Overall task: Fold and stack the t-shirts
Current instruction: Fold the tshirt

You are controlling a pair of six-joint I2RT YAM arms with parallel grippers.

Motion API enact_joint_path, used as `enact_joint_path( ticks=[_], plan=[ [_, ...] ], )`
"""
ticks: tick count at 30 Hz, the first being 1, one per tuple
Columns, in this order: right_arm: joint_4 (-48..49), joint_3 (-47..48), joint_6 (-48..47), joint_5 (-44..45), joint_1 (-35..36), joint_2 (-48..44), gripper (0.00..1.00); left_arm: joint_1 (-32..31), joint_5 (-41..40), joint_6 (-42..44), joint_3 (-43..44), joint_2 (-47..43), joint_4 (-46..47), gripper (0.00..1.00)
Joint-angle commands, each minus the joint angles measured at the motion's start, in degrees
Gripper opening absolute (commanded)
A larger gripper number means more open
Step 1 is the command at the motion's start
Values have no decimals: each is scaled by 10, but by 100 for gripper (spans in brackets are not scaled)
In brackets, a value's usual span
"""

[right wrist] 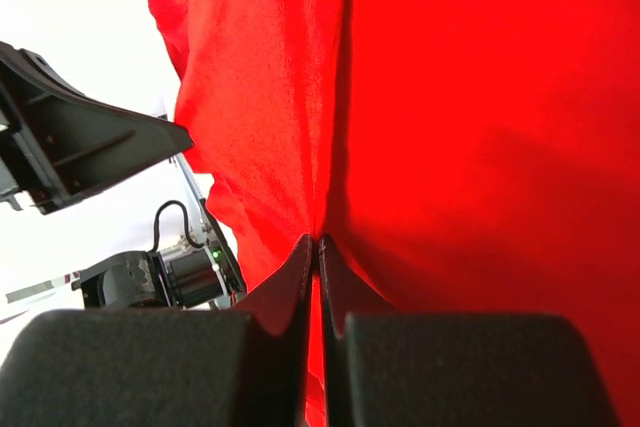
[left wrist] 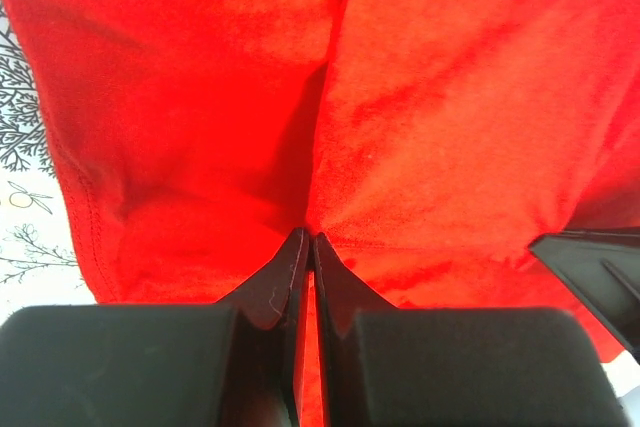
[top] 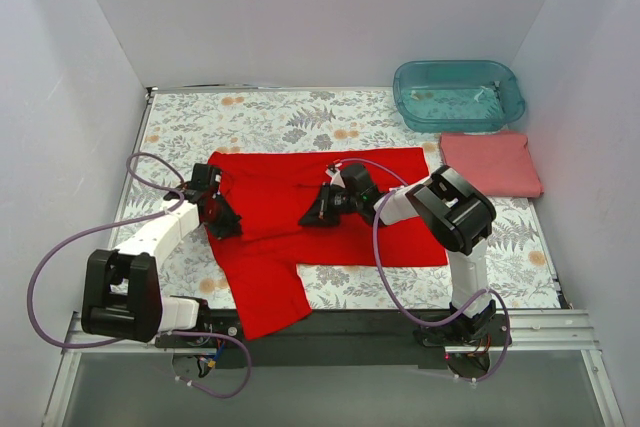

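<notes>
folding of the red t-shirt [top: 300, 217] judged to be in hand, stacking not yet done. spread over the middle of the table [top: 330, 117], long axis from the left edge toward the right edge, one part reaching down to the near edge close to the left corner. clamped at its left end by the left gripper [top: 222, 217], fingers pressed together on a pinch of cloth. clamped near its middle by the right gripper [top: 318, 209], fingers likewise closed on a raised fold. salmon-pink t-shirt [top: 492, 163] folded flat at the right edge, just beside the teal tub [top: 458, 95] in the far right corner. for the coming move, probably a carry along the long axis: most loose cloth to the right of both grippers, right arm nearer to the folded shirt. only in the top view: the whole outline and both arms together. only in the wrist views: closed tips with puckered cloth between them, and a stitched hem in the left one.
</notes>
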Motion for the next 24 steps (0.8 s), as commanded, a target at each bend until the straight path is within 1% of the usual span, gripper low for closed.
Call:
enact_joint_path(
  ticks=[1, 6, 9, 12, 14, 20, 21, 24],
  plan=[
    [-9, 12, -9, -18, -2, -22, 7, -1, 10, 5, 24, -23, -24, 2],
    [-12, 20, -5, -33, -2, -29, 8, -1, 28, 16, 59, -28, -48, 2],
    [-16, 27, -6, -38, -3, -32, 9, -1, 18, 26, 74, -30, -59, 3],
    [-22, 32, -7, -40, -3, -29, 10, -1, 15, 32, 74, -19, -67, 4],
    [-26, 30, -11, -41, -3, -27, 10, -1, 22, 30, 58, -16, -61, 5],
    [-34, 16, -26, -37, -10, -19, 10, -1, 25, 22, 3, -5, -35, 12],
    [-36, 19, -29, -38, -11, -18, 13, -1, 23, 22, 1, -5, -33, 14],
    [-57, 29, -46, -47, -16, -12, 18, -1, 15, 22, -1, -10, -32, 22]
  ],
)
